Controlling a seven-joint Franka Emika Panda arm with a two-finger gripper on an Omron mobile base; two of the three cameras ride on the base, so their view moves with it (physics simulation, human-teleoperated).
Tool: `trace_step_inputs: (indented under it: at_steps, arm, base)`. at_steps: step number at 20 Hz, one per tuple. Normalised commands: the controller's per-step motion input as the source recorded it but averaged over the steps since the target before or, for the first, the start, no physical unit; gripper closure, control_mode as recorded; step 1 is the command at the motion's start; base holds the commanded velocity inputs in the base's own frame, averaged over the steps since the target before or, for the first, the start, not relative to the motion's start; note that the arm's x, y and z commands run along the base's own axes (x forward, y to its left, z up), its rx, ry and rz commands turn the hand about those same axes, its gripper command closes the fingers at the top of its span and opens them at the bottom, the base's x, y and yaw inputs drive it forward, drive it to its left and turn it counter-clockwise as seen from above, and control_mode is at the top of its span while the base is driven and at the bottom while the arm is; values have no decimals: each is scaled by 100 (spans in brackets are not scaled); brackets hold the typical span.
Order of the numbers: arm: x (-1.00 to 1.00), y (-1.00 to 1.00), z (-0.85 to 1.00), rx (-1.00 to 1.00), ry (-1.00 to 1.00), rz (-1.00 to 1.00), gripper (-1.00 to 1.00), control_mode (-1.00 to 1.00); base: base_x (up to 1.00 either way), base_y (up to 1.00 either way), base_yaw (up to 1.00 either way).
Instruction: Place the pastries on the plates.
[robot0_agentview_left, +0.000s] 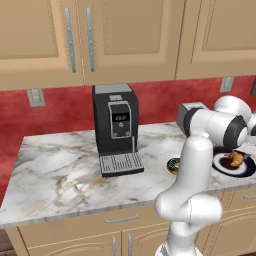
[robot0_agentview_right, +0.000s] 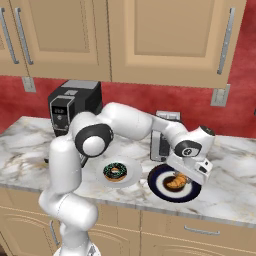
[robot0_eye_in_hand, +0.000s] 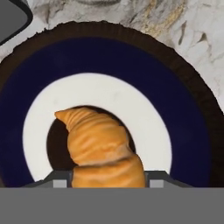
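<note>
The gripper (robot0_agentview_right: 179, 181) is hanging low over the navy plate (robot0_agentview_right: 159, 186), pinching the croissant (robot0_eye_in_hand: 101, 151) between its fingers, and the croissant's free end is sitting over the plate's dark centre. Just left of that, the chocolate donut (robot0_agentview_right: 115, 172) is lying on the white plate (robot0_agentview_right: 131, 180). The coffee machine (robot0_agentview_left: 116, 127) is standing further left on the marble counter (robot0_agentview_left: 55, 170).
</note>
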Motion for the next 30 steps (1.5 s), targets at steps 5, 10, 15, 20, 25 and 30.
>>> trace_step_inputs:
  at_steps: [5,10,15,20,25,30]
  arm:
    - [0,0,0,0,0,0,-100,-100]
    - [0,0,3,0,0,0,-100,-100]
    - [-25,8,32,0,-8,-2,-100,-100]
    - [-76,58,39,0,-11,-1,-100,-100]
    - [-78,99,43,-1,-12,-7,-100,-100]
    - [-30,100,39,-7,-14,-15,-100,-100]
  base:
    - [0,0,0]
    - [0,0,0]
    - [0,0,0]
    - [0,0,0]
    - [0,0,0]
    - [0,0,0]
